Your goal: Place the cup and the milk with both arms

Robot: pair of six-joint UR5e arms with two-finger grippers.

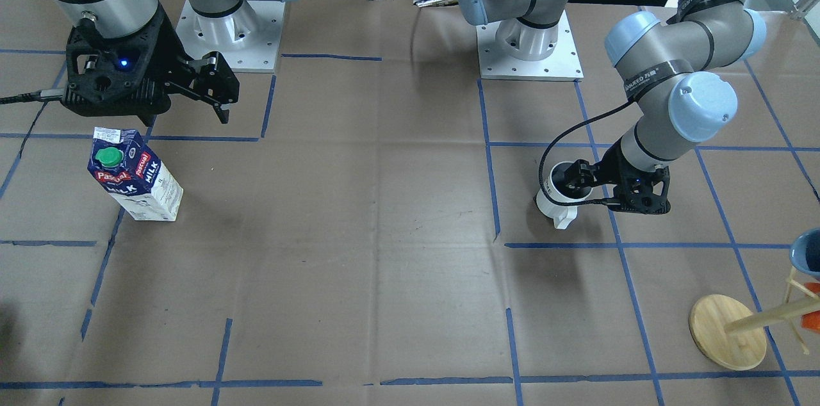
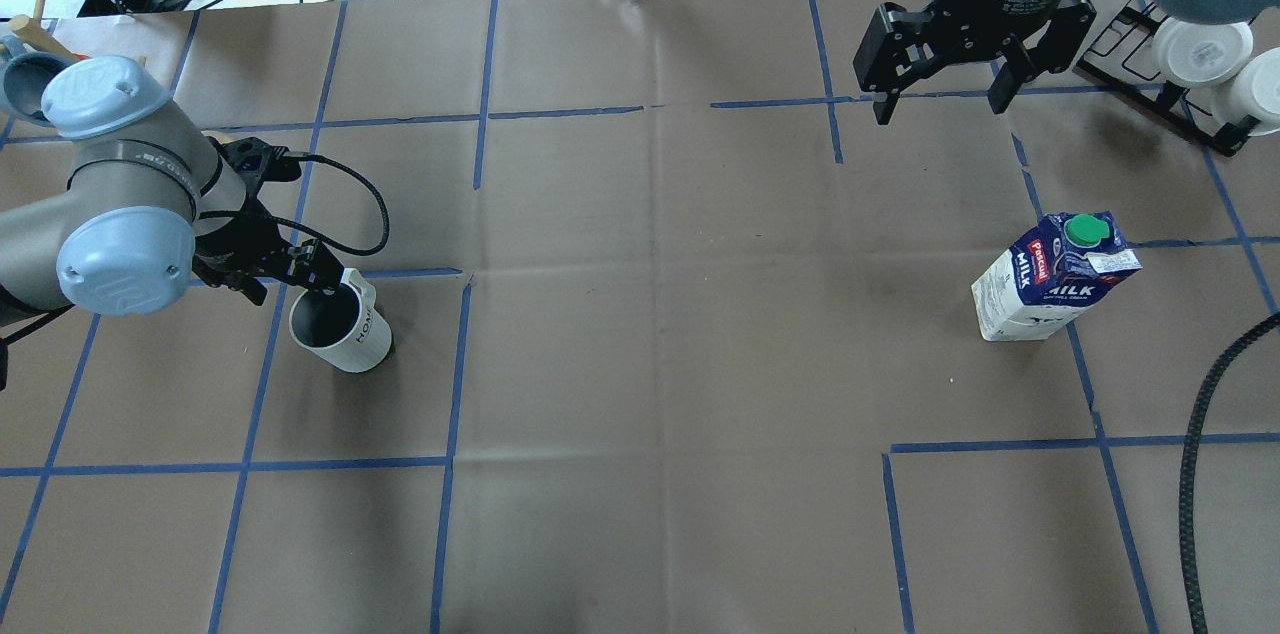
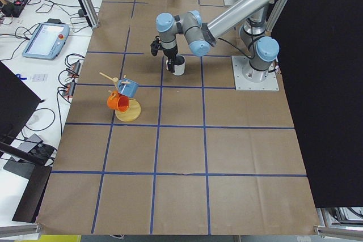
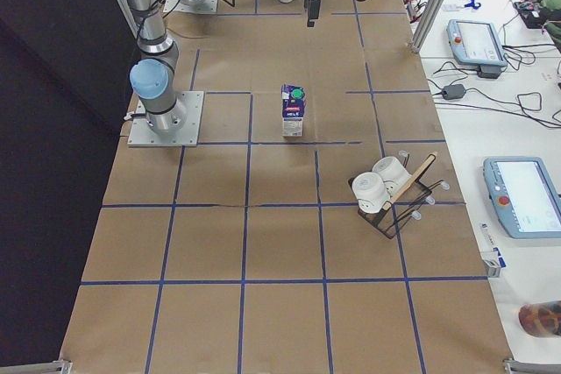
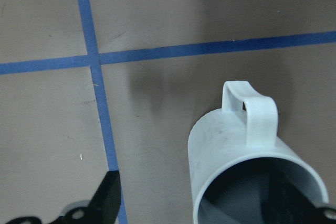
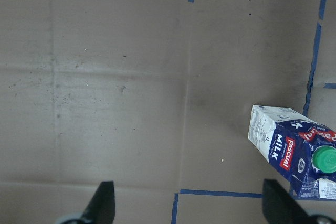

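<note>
- We see the milk standing up on the table. Its green cap is on top.
- The right end effector hangs in the air near the milk and does not touch it. Its fingers are spread wide and hold nothing.
- The cup stands far from the milk, over on the other side of the table.
- The left end effector is down at the cup, also far from the milk. One finger is inside the cup and the other is outside. We see a gap between the outside finger and the cup, so it is spread apart and not squeezing.
</note>
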